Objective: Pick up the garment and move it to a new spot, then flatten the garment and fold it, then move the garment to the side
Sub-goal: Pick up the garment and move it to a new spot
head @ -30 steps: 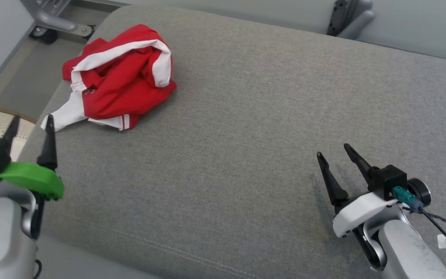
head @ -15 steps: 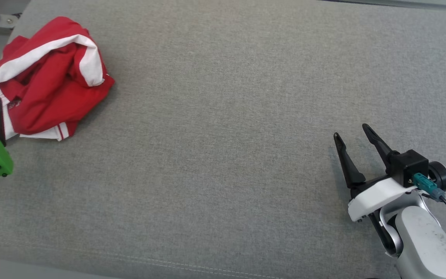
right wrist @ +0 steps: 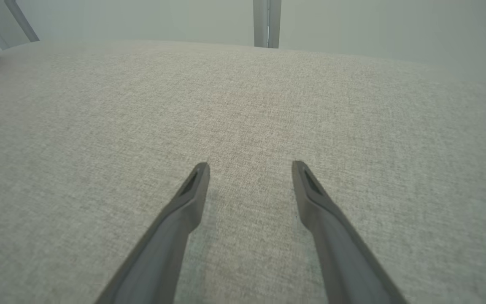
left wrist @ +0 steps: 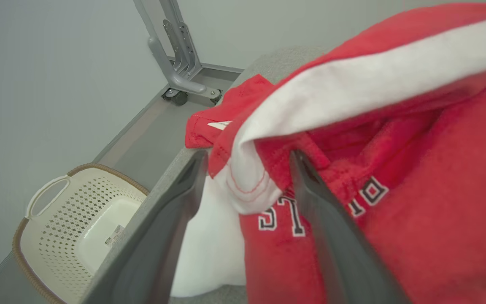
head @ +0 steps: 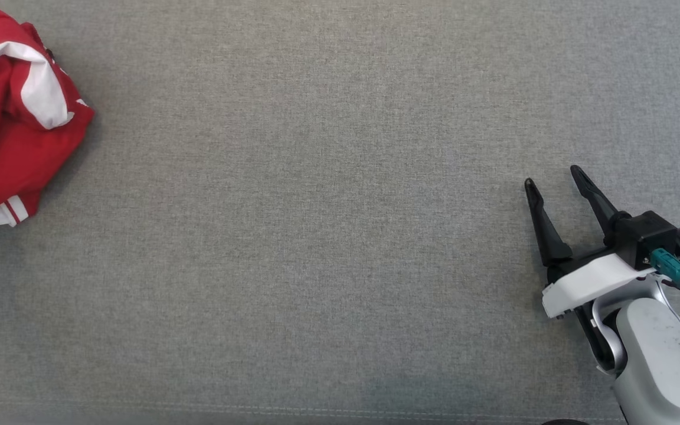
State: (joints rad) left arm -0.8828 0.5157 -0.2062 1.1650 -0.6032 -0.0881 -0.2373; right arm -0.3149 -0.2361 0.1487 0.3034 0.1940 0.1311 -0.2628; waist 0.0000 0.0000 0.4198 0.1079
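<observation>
The garment [head: 9, 136] lay crumpled at the far left of the cushion [head: 316, 206]. The left end effector [left wrist: 248, 155] was right at it, released, straddling a white-trimmed fold and perhaps touching the cloth. The right end effector [head: 553, 176], also released and empty, sat well apart to the right, so the left arm was nearer.

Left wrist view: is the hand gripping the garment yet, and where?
Nothing is held. The left hand is open, straddling the garment at its white-trimmed fold, not closed on it. The right hand is open too.
</observation>
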